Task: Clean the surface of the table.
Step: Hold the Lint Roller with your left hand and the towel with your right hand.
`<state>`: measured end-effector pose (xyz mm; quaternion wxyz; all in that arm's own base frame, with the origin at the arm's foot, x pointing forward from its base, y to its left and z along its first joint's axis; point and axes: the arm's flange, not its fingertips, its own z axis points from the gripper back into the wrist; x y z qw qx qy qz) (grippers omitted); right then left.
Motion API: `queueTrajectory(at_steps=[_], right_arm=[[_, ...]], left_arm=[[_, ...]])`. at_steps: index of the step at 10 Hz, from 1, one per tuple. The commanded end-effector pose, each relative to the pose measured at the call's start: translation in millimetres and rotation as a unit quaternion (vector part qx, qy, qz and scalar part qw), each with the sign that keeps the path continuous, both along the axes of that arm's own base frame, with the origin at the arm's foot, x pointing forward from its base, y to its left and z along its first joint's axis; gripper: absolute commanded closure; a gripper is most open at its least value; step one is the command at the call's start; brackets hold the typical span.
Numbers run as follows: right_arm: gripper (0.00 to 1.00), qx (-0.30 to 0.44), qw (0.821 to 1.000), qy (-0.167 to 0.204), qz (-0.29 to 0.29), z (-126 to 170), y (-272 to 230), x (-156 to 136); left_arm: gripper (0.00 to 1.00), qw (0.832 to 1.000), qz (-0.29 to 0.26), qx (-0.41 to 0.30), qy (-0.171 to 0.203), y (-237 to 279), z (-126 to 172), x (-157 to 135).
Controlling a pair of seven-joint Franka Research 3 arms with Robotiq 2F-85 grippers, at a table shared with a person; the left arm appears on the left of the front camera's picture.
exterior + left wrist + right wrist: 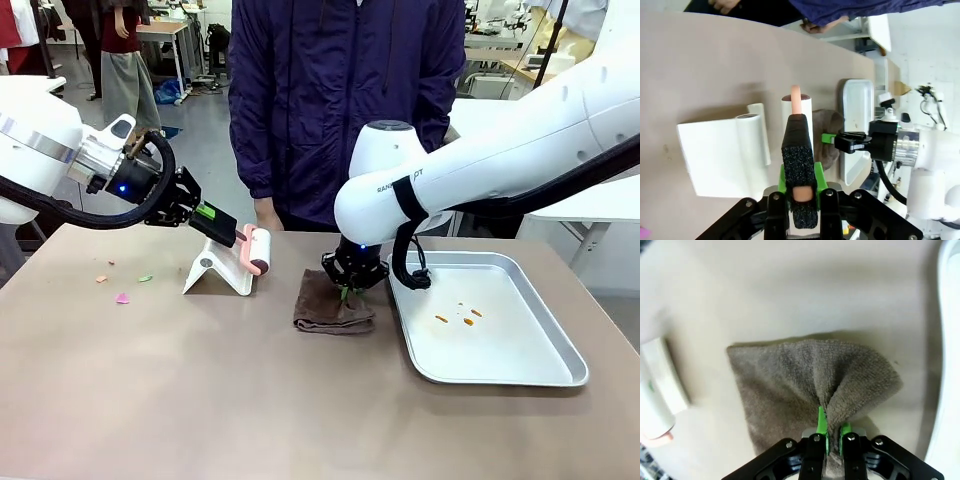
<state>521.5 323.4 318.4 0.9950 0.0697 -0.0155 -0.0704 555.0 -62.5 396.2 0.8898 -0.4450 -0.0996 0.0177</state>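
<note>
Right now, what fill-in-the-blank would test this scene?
The left gripper holds the roller by its ____ handle.
The right gripper pinches the ____ cloth.
Coloured scraps lie on the table on the robot's ____ side.
The tray holds a few ____ crumbs.
Missing: black, brown, left, orange.

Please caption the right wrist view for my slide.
The right gripper pinches a fold of the brown cloth lying on the table.
</note>
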Motion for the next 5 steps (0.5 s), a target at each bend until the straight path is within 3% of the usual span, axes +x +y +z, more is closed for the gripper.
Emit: queueTrajectory(at_steps=[1, 3, 4, 5], right_arm=[[1.00, 0.108, 0.994, -0.002, 0.019, 27, -49, -31], [1.00, 0.215, 0.975, -0.016, 0.049, 45, -81, -55], [1.00, 0.287, 0.955, -0.025, 0.073, 52, -99, -70], [1.00, 0.336, 0.936, -0.025, 0.102, 54, -113, -86]], left_arm=[[1.00, 0.998, -0.026, -0.049, -0.043, 10, 23, -28], [1.00, 0.993, -0.057, -0.085, -0.059, 25, 45, -50], [1.00, 0.989, -0.074, -0.109, -0.064, 39, 58, -67], [1.00, 0.991, -0.053, -0.102, -0.073, 54, 67, -80]])
